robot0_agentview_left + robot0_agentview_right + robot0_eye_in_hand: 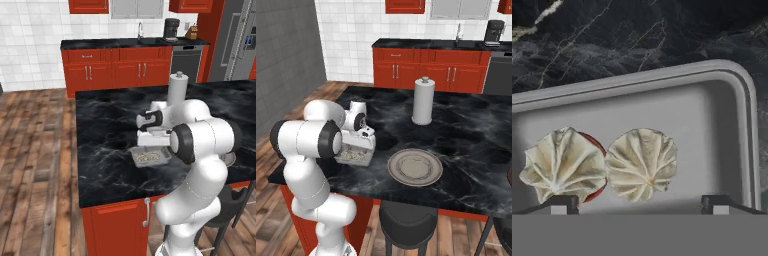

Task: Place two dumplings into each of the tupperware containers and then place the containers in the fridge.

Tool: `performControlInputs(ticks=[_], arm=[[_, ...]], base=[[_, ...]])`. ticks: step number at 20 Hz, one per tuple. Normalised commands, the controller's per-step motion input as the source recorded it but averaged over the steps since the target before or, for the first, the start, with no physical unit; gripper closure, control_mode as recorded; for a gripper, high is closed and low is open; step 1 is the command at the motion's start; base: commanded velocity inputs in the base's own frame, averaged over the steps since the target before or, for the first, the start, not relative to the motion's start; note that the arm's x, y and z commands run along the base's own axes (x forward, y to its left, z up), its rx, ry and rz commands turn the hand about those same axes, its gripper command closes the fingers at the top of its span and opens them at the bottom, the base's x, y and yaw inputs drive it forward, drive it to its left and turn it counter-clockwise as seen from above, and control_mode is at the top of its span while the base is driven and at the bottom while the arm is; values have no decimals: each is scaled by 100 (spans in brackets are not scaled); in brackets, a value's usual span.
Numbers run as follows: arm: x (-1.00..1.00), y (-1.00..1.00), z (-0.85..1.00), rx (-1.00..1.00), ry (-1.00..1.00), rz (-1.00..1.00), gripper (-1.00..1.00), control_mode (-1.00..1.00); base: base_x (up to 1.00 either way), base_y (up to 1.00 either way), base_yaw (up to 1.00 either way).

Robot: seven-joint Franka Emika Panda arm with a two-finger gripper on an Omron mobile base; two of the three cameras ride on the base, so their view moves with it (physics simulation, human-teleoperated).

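A shallow grey tupperware container lies on the black marble island, and two pale pleated dumplings lie side by side in it: one on the left, one in the middle. A red sliver shows under the left dumpling. My gripper hangs straight over the container, open, with its fingertips wide apart and nothing between them. The same container sits near the island's front edge under my hand. The grey fridge stands at the back right.
A round grey plate lies to the right of the container. A white paper towel roll stands further back on the island. A dark stool sits below the island's front edge. Red cabinets and a dishwasher line the far wall.
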Motion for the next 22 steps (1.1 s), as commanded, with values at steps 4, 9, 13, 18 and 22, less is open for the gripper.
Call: performControlInputs(ticks=[4,9,13,18,22], arm=[[0,-57,4,0,0,-1,-100,-100],[20,-58,-19,1,-1,0,-100,-100],[25,-39,-32,2,0,0,-100,-100],[10,-11,-21,1,0,0,-100,-100],[0,0,-19,0,0,0,-100,-100]], base=[[0,0,0],[0,0,0],[0,0,0],[0,0,0],[0,0,0]])
